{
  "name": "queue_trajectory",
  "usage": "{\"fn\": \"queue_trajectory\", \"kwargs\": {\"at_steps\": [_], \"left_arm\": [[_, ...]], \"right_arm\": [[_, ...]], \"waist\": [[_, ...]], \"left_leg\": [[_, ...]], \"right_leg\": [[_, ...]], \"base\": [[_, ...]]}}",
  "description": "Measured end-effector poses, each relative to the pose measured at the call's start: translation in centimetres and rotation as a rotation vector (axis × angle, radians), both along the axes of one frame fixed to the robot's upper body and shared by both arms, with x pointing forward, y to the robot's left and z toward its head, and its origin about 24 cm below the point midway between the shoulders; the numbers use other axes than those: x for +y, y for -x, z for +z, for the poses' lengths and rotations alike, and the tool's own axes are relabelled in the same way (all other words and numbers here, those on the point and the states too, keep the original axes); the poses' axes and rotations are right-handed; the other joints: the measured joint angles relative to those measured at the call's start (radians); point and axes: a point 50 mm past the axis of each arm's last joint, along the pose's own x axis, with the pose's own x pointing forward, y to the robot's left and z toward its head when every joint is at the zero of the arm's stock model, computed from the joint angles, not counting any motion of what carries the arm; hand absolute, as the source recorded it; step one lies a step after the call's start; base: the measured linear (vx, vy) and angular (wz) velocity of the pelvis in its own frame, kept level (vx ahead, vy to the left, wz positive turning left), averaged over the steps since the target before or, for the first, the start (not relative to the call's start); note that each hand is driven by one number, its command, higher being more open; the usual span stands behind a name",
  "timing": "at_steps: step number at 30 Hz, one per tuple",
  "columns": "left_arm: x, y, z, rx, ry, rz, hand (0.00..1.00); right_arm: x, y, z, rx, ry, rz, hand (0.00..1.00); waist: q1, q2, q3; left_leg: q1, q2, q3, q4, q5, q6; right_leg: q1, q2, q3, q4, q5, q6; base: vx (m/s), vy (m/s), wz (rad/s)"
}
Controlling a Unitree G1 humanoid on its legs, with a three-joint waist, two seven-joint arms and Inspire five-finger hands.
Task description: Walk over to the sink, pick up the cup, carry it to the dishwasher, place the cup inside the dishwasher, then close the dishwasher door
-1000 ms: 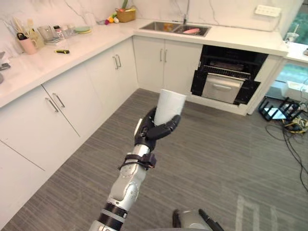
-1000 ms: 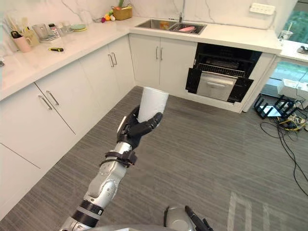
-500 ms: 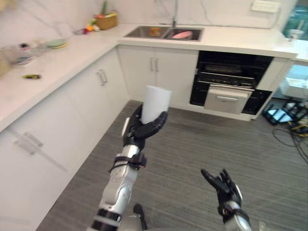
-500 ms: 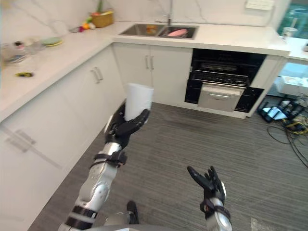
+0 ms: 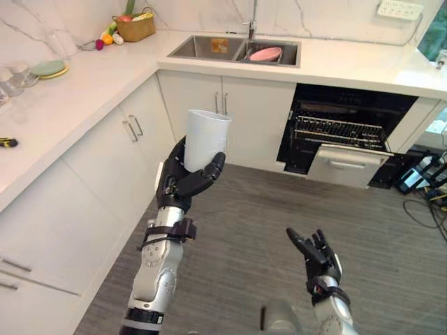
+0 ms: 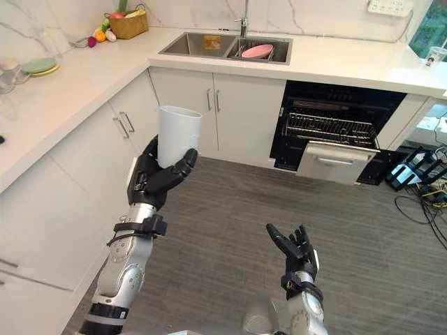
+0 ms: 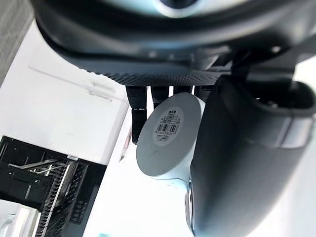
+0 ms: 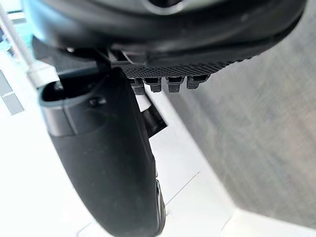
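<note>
The left hand (image 5: 183, 183) is raised in front of the robot, above the grey floor (image 5: 244, 230), and it holds the white cup (image 5: 205, 139) upright with the mouth of the cup to the top. The fingers (image 7: 138, 106) are curled round the lower part of the cup on one side and the thumb (image 7: 242, 148) presses on the other side, so the cup sits firmly between them; in the left wrist view the round bottom of the cup is seen, with a small printed label (image 7: 169, 125) on it. The right hand (image 5: 318, 257) is low and near the robot, with the palm turned up, the fingers straight and a little spread, and it has hold of nothing. Beyond the cup stands the white counter (image 5: 84, 91) with white cabinets (image 5: 140, 132) under it, and the sink (image 5: 209, 47) is set in the far part of this counter; a pink dish (image 5: 265, 54) lies in the right basin of it. Just to the right of the sink and below the counter the dishwasher (image 5: 349, 129) is open: a wire rack (image 5: 339, 131) shows inside, and the grey door (image 5: 347, 165) leans out below the rack. A basket (image 5: 135, 26) with fruit stands in the far corner of the counter, well apart from the cup.
</note>
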Motion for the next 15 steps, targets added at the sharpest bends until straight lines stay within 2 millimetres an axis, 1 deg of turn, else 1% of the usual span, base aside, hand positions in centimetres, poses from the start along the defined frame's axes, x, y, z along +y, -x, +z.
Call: {"fn": "queue_trajectory", "kwargs": {"at_steps": [1,2,3,4,5,6,7,8,9,10,11,12,13,14,15], "left_arm": [[-0.1,0.1,-0.2,0.009,-0.008,-0.013,0.0],[-0.2,0.2,-0.5,0.02,-0.013,-0.025,0.0],[-0.9,0.2,-0.9,0.042,0.001,-0.031,0.0],[-1.2,0.2,-0.8,0.042,0.013,-0.035,0.0],[-1.7,-0.1,-0.3,0.02,0.011,-0.05,0.0],[-2.2,-0.2,0.0,0.004,0.013,-0.072,0.0],[-2.5,-0.2,0.2,-0.006,0.015,-0.086,0.0],[-3.1,-0.2,0.5,-0.027,0.015,-0.105,0.0],[-3.6,-0.2,0.8,-0.046,0.023,-0.116,0.0],[-3.9,-0.1,0.9,-0.057,0.026,-0.122,0.0],[-4.3,0.1,1.0,-0.069,0.034,-0.132,0.0],[-4.6,0.1,1.1,-0.075,0.049,-0.139,0.0],[-4.6,0.1,1.1,-0.075,0.052,-0.139,0.0],[-4.5,0.2,1.0,-0.07,0.051,-0.135,0.0],[-4.3,0.3,0.7,-0.062,0.052,-0.132,0.0]], "right_arm": [[0.0,0.1,0.5,-0.024,0.006,-0.002,1.0],[-0.1,0.4,1.0,-0.04,0.015,0.001,1.0],[-0.7,0.4,1.4,-0.05,0.046,0.009,1.0],[-0.9,0.1,1.6,-0.06,0.057,0.013,1.0],[-0.7,-0.4,2.1,-0.086,0.048,0.008,1.0],[-0.5,-0.4,2.8,-0.118,0.046,0.002,1.0],[-0.5,-0.4,3.3,-0.142,0.048,-0.001,1.0],[-0.4,-0.6,4.4,-0.192,0.055,-0.009,1.0],[-0.5,-0.8,5.3,-0.232,0.064,-0.023,1.0],[-0.6,-0.8,5.7,-0.249,0.069,-0.028,1.0],[-0.8,-0.6,6.3,-0.279,0.085,-0.036,1.0],[-0.9,-0.7,6.9,-0.308,0.096,-0.045,1.0],[-0.9,-0.7,7.1,-0.32,0.099,-0.049,1.0],[-0.8,-0.8,7.5,-0.339,0.101,-0.045,1.0],[-0.6,-1.0,8.0,-0.363,0.099,-0.036,1.0]], "waist": [[0.003,-0.016,-0.009],[-0.004,-0.027,-0.02],[0.004,0.029,-0.034],[0.009,0.045,-0.042],[0.016,0.047,-0.037],[0.008,0.047,-0.039],[0.001,0.05,-0.04],[-0.007,0.056,-0.044],[-0.012,0.061,-0.047],[-0.01,0.062,-0.048],[0.002,0.068,-0.049],[0.006,0.083,-0.052],[0.006,0.086,-0.051],[0.011,0.072,-0.038],[0.027,0.071,-0.038]], "left_leg": [[0.05,-0.008,0.007,-0.008,-0.026,-0.02],[0.094,-0.015,-0.002,-0.004,-0.049,-0.037],[0.129,0.028,0.011,-0.003,-0.058,-0.035],[0.126,0.042,0.014,0.007,-0.047,-0.026],[0.13,0.052,0.023,0.037,0.0,-0.015],[0.137,0.067,0.015,0.08,0.044,-0.029],[0.135,0.075,0.001,0.12,0.063,-0.037],[0.104,0.097,-0.018,0.239,0.108,-0.078],[0.033,0.128,-0.022,0.41,0.203,-0.121],[-0.01,0.143,-0.03,0.503,0.294,-0.14],[-0.09,0.17,-0.058,0.662,0.479,-0.184],[-0.194,0.215,-0.067,0.863,0.451,-0.192],[-0.243,0.23,-0.066,0.947,0.413,-0.179],[-0.319,0.252,-0.051,1.041,0.337,-0.126],[-0.376,0.267,-0.001,1.028,0.255,-0.061]], "right_leg": [[0.006,0.007,-0.045,-0.198,0.12,-0.018],[0.023,0.009,-0.051,-0.251,0.295,-0.063],[0.032,0.052,-0.053,-0.225,0.341,-0.113],[0.031,0.069,-0.05,-0.213,0.326,-0.124],[0.021,0.077,-0.039,-0.14,0.253,-0.131],[0.025,0.077,-0.039,-0.071,0.189,-0.141],[0.031,0.077,-0.045,-0.041,0.155,-0.14],[0.049,0.079,-0.055,0.0,0.085,-0.129],[0.081,0.092,-0.056,0.009,0.041,-0.116],[0.102,0.099,-0.052,0.005,0.023,-0.111],[0.158,0.122,-0.034,-0.028,0.0,-0.114],[0.213,0.153,-0.028,-0.062,-0.019,-0.131],[0.246,0.167,-0.022,-0.074,-0.03,-0.141],[0.315,0.184,-0.003,-0.096,-0.05,-0.16],[0.377,0.191,0.035,-0.123,-0.066,-0.164]], "base": [[0.75,-0.251,0.13],[0.72,-0.206,-0.07],[0.71,-0.191,-0.14],[0.65,-0.193,-0.35],[0.55,-0.221,-0.2],[0.52,-0.234,-0.08],[0.49,-0.224,0.06],[0.49,-0.191,0.05],[0.49,-0.187,-0.01],[0.59,-0.167,-0.19],[0.62,-0.131,-0.33],[0.63,-0.111,-0.35],[0.52,-0.082,-0.38],[0.5,-0.064,-0.59],[0.48,-0.046,-0.75]]}}
